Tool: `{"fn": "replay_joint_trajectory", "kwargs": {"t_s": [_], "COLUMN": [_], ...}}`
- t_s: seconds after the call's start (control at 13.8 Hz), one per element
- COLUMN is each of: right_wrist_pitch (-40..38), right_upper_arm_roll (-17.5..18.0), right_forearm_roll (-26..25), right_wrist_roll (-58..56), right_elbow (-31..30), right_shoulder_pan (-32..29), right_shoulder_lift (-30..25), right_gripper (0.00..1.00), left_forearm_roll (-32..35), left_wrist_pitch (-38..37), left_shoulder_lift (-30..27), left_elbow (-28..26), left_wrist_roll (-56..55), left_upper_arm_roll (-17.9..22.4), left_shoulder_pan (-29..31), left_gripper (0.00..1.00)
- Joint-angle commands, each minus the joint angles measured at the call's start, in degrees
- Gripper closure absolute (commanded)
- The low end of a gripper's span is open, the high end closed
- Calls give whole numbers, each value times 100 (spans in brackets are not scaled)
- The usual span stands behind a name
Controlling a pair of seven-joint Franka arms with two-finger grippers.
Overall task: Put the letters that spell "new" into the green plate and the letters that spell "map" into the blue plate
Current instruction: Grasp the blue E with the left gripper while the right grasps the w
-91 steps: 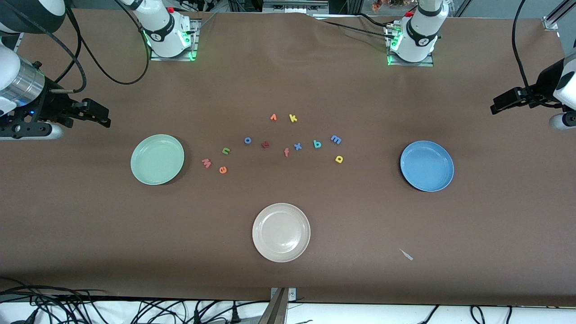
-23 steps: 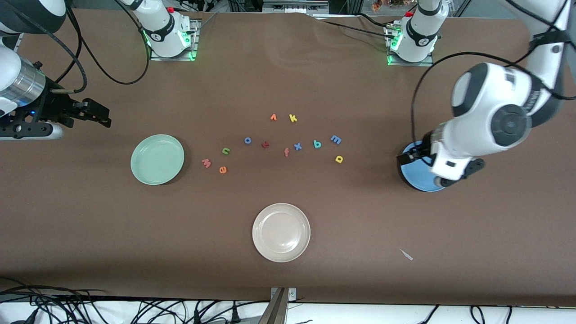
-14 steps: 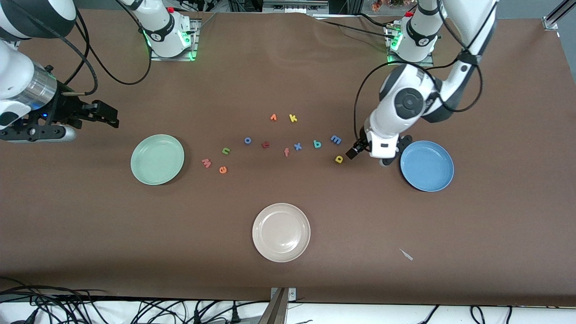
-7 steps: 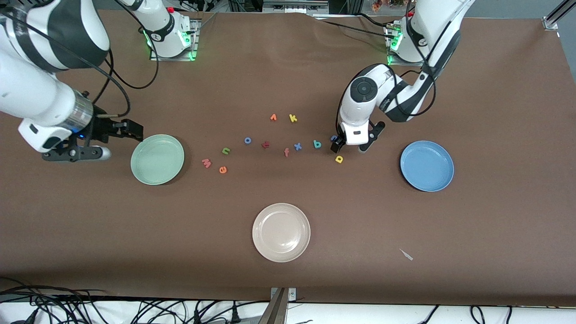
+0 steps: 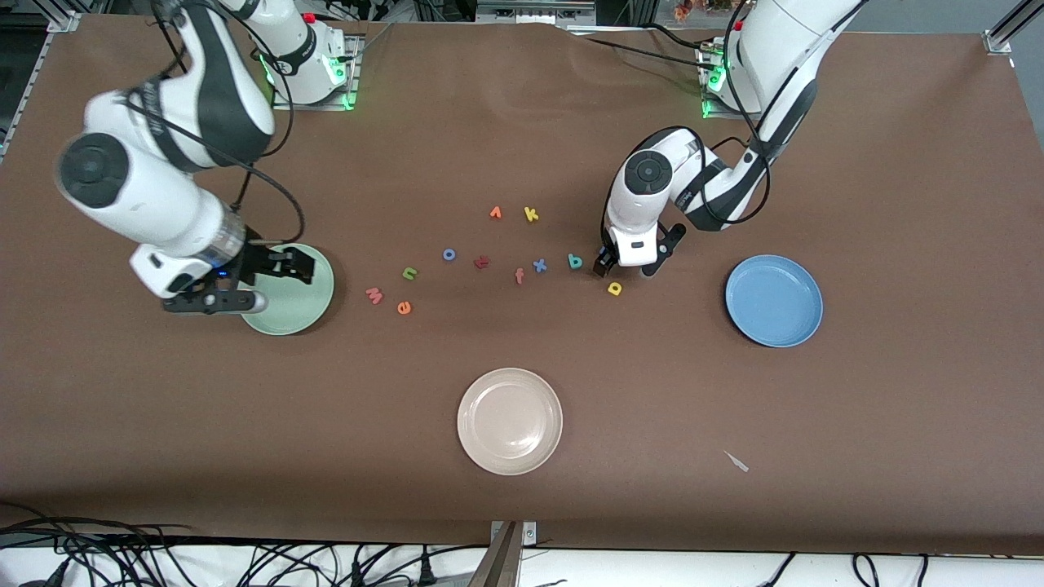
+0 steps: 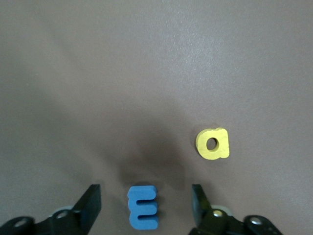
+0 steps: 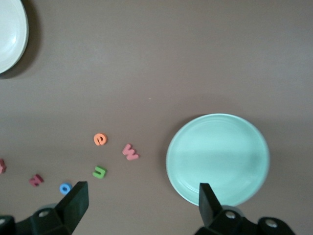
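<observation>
Left end effector (image 6: pixel 144 205) low over the counter (image 5: pixel 897 408), fingers spread astride the blue m (image 6: pixel 143 207), not yet pinching it. Risk: uneven closure could flick the small foam letter toward the yellow a (image 6: pixel 212 143) (at 1 o'clock in the left wrist view). Right end effector (image 7: pixel 142 205) spread, empty, above the green plate (image 7: pixel 218 159). Blue plate (image 5: pixel 773 300) empty.

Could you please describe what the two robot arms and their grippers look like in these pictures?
Both arms are glossy white with dark grey joint bands and round dark joint caps, and loose black cables loop along them. Green lights glow at their bases. The left gripper and right gripper are black, each with two flat jaws; the right wrist also shows a silver metal collar.
</observation>
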Motion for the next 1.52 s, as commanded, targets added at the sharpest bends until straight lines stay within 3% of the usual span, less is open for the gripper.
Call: {"fn": "replay_joint_trajectory", "kwargs": {"t_s": [0.0, 0.22, 0.36, 0.73, 0.8, 1.02, 1.31, 1.45], "right_wrist_pitch": [612, 964, 1280, 1993, 2185, 2643, 2679, 2697], "right_upper_arm_roll": [209, 375, 455, 368, 202, -246, -423, -458], "right_forearm_roll": [6, 6, -73, -82, -91, -100, -135, -144], "right_wrist_roll": [758, 2163, 2885, 3785, 3776, 3767, 3776, 3776], "right_elbow": [-662, -935, -1102, -1129, -1129, -1120, -1129, -1129], "right_shoulder_pan": [-13, 4, 144, 347, 495, 856, 1059, 1068], "right_shoulder_lift": [-185, 51, 210, 1052, 1237, 1581, 1687, 1722], "right_gripper": [0, 0, 0, 0, 0, 0, 1, 8], "left_forearm_roll": [200, 173, 173, 173, 182, 226, -369, -459], "left_wrist_pitch": [7, 7, 7, -11, -19, -237, -2633, -3557], "left_shoulder_lift": [108, 144, 188, 214, 214, 162, 161, 161], "left_elbow": [96, 96, 96, 96, 96, 183, 1412, 1861], "left_wrist_roll": [-201, -210, -210, -201, -193, -70, 1664, 2877], "left_upper_arm_roll": [-25, -25, -25, -25, -25, -25, -25, -16], "left_shoulder_pan": [-155, -164, -164, -164, -164, -95, 28, 378], "left_gripper": [23, 27, 36, 96, 100, 100, 100, 100]}}
